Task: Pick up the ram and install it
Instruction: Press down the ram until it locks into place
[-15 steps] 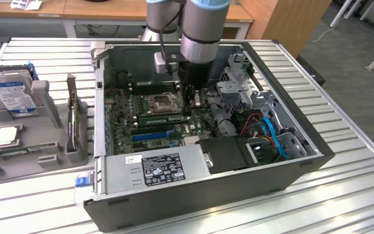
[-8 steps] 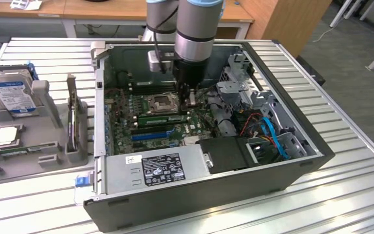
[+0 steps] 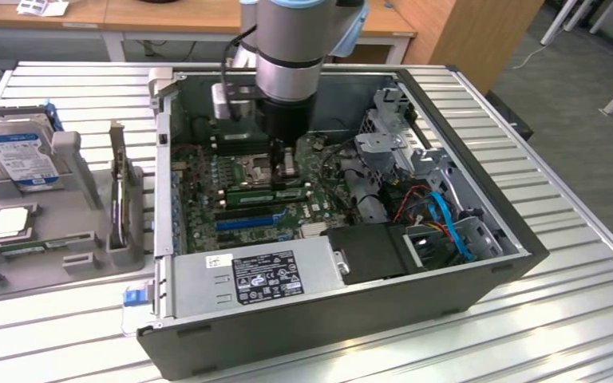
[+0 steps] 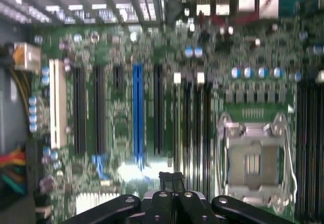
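Inside the open case, the gripper hangs low over the board. Its fingers are drawn together, with no gap we can make out between them. The ram, as we read it, is the green stick lying along the slots just under the fingertips. We cannot tell whether the tips touch it or whether it is fully seated. The risk we see lies in the push. Pressure off the stick's middle could drive one end home and leave the other proud. A stick not square to its slot could jam at the notch or bend the board beneath. The socket sits just beside the fingers, so a slip off the ram's thin edge could land them on its bare frame. Capacitors stand well away from the fingers, past the far end of the slots.
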